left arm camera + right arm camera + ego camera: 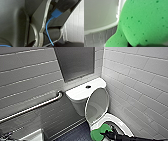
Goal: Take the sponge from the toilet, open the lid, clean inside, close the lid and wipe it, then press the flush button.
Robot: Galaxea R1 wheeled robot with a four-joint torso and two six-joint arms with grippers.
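The white toilet stands in the corner with its lid raised upright against the tank. The flush button is a dark spot on the tank top. The bright green sponge sits at the near rim of the bowl, and my right gripper is shut on it, its dark arm reaching in from the lower right. Up close in the right wrist view, the sponge is beside a white curved toilet surface. My left gripper is open.
A steel grab bar runs along the tiled left wall. A dark panel hangs above the tank. White wall tiles close in on the toilet's right. A white object sits low at the left. The floor is dark.
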